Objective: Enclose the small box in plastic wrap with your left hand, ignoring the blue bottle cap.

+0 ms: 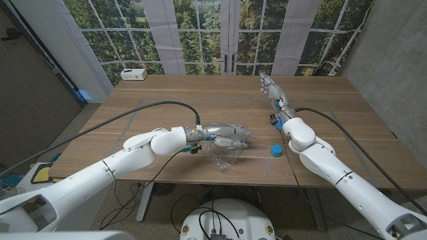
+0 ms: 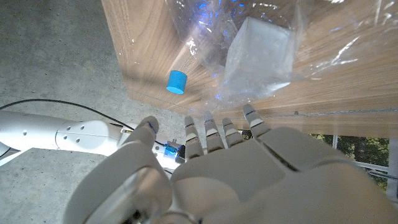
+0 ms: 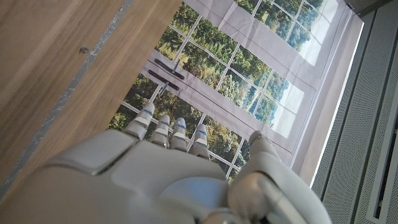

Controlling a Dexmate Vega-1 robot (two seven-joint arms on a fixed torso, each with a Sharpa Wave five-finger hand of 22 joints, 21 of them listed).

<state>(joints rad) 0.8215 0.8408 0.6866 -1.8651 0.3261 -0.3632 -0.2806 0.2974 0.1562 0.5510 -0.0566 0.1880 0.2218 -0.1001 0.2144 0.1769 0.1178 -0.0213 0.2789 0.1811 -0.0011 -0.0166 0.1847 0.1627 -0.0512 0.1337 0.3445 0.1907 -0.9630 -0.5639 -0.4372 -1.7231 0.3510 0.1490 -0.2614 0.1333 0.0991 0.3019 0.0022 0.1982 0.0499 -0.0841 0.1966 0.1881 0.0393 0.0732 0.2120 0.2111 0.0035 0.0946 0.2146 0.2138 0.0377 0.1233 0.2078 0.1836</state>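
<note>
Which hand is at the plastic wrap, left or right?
The left hand, hovering over the plastic wrap near the table's front edge. The right hand is stretched toward the far side, away from it.

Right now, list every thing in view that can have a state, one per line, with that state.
Small white box: on the table, under loose wrap, not yet enclosed.
Clear plastic wrap: crumpled, draped over the box.
Blue bottle cap: on the table, apart from the wrap, untouched.
Left hand: over the wrap, fingers extended, holding nothing.
Right hand: stretched out over the far table, holding nothing.
</note>
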